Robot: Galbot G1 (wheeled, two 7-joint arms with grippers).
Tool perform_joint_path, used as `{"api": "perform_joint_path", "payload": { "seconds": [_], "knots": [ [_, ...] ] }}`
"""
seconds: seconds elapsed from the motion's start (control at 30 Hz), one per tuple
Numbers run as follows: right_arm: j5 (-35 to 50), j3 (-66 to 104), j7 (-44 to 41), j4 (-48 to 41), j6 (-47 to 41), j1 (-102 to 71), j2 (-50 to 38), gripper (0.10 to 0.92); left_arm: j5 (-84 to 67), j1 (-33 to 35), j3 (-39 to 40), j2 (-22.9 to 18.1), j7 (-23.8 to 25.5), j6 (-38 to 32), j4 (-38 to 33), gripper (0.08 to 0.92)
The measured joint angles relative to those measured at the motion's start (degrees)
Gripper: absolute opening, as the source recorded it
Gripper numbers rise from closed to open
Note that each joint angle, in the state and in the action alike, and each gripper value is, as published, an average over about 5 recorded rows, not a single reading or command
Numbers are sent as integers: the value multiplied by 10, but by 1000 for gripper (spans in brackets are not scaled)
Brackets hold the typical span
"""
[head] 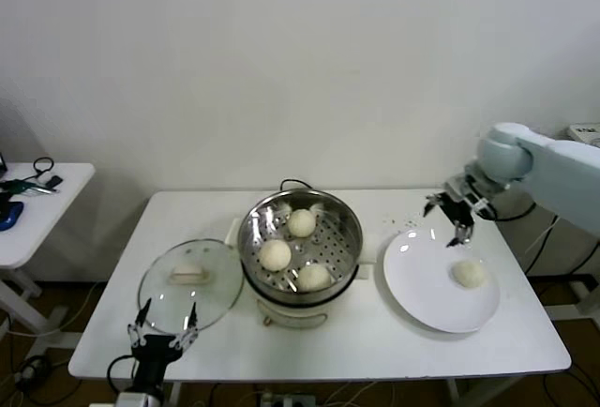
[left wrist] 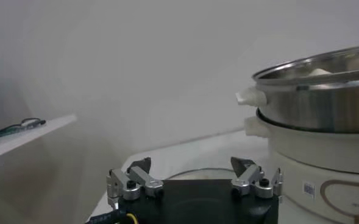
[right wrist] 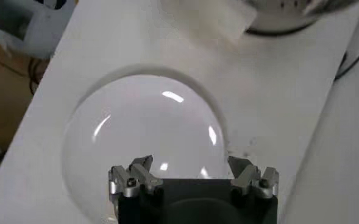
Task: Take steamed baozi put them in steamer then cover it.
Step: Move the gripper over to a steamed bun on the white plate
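The steel steamer (head: 349, 229) stands at the table's middle on its cream base, with three baozi (head: 301, 222) (head: 275, 255) (head: 313, 278) on its perforated tray. A fourth baozi (head: 470, 274) lies on the white plate (head: 422, 285) at the right. My right gripper (head: 448, 217) is open and empty above the plate's far edge, a little up-left of that bun; its wrist view shows bare plate (right wrist: 136, 122) below its jaws (right wrist: 191, 167). The glass cover (head: 211, 290) with its cream handle (head: 190, 275) lies flat left of the steamer. My left gripper (head: 164, 326) is open at the table's front-left edge, near the cover.
A small side table (head: 37, 205) with cables and a blue object stands at the far left. The steamer's side and cream base (left wrist: 325, 152) fill the left wrist view's side. A black cord runs behind the steamer. Small dark specks lie on the table near the plate.
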Motion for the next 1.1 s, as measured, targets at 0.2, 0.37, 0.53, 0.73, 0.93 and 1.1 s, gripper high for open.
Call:
{"api": "perform_joint_path", "payload": {
  "seconds": [0.2, 0.37, 0.53, 0.73, 0.93, 1.1],
  "knots": [
    [-30, 76, -8, -38, -7, -92, -27, 823, 2, 3, 0, -1, -1, 1, -4, 823],
    [-67, 140, -10, -73, -3, -166, -31, 823, 5, 2, 2, -2, -1, 1, -4, 823],
    [-102, 193, -9, -117, 7, -218, -20, 823, 9, 2, 4, -4, -2, 1, -1, 823],
    [-133, 235, -5, -166, 18, -258, 5, 823, 11, 3, 1, -6, -2, 2, 2, 823],
    [-156, 263, 0, -207, 27, -280, 33, 823, 12, 2, 1, -7, -2, 2, 5, 823],
    [-170, 274, 1, -234, 31, -289, 57, 823, 15, 3, 2, -9, -2, 2, 6, 823]
  ]
}}
